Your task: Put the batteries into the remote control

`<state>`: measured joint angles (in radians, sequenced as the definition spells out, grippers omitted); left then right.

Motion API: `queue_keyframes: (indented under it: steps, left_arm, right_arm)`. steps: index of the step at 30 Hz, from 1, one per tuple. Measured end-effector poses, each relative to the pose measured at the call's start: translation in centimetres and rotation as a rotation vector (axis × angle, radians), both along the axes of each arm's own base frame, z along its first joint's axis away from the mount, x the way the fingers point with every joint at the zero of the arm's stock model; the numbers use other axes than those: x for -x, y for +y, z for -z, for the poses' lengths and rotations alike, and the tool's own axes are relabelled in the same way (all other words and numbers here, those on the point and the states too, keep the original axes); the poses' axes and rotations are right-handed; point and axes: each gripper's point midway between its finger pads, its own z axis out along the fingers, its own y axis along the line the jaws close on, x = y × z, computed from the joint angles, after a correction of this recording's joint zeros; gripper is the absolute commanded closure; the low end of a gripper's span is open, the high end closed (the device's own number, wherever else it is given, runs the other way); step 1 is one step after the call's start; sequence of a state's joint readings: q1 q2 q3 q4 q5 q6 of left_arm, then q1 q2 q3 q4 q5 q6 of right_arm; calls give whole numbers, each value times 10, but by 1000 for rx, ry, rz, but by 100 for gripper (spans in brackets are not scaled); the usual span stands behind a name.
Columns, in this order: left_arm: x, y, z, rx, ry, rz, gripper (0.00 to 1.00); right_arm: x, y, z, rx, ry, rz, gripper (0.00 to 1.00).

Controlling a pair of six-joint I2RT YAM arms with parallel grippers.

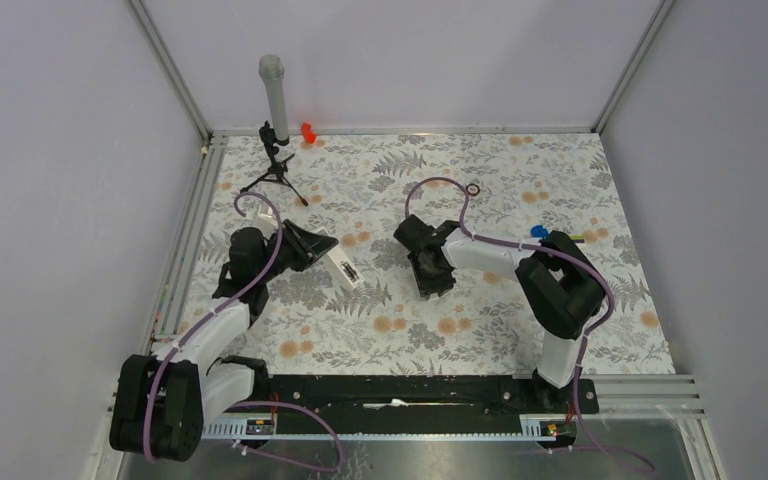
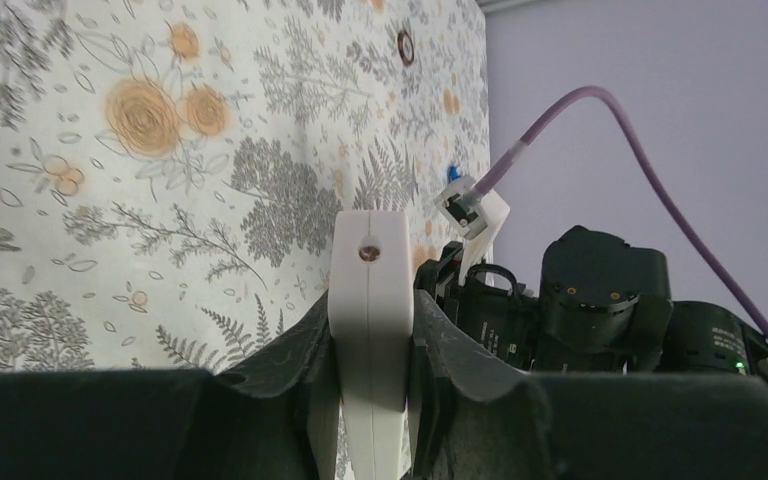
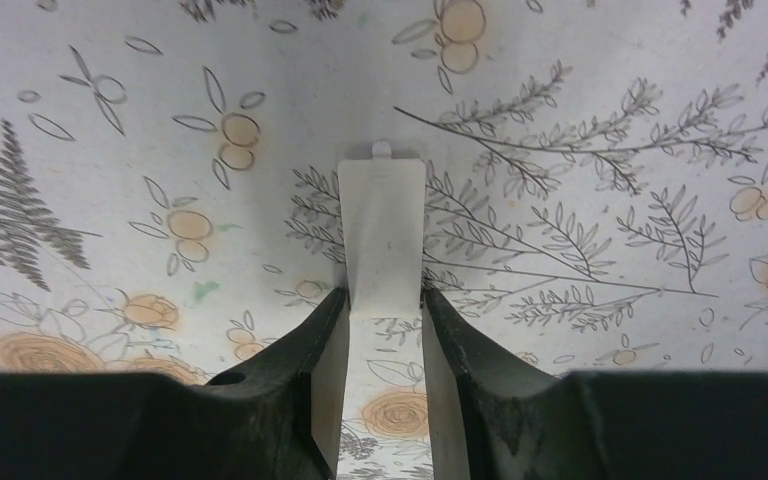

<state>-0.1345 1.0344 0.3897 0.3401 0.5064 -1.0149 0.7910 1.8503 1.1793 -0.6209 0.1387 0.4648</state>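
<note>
— Was any text, label, brand or number made out?
— None that could be read. Small dark marks were seen near one end of the slim white rectangular plastic remote control (image 1: 344, 266), but they were too small to be deciphered.

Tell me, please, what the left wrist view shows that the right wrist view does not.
Only the left wrist view: the remote control, edge-on, clamped in the left gripper, with the right arm and a small dark ring beyond. Only the right wrist view: a short white strip, its near end pinched by the right gripper. Both: the floral tablecloth.
</note>
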Motion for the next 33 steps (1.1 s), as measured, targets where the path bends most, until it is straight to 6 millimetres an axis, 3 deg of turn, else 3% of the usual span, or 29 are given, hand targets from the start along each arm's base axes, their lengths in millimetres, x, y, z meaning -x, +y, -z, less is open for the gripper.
queue_keyframes:
  steps: [6,11,16,23,33]
  left_arm:
    - [10,-28,14,5,13,94,100]
    - [14,-54,26,10,13,177,100]
    - [14,-73,39,21,3,243,100]
    - [6,-92,56,32,-38,290,100]
    - [-7,-103,61,82,-106,272,100]
  right_arm:
    - [11,-15,-4,17,-5,-31,64]
    - [13,-18,-21,-12,-37,-59,64]
    - [13,-13,-39,-66,-66,-67,64]
    - [17,-5,-48,-109,-68,-79,63]
    - [25,25,-76,-210,-95,-149,63]
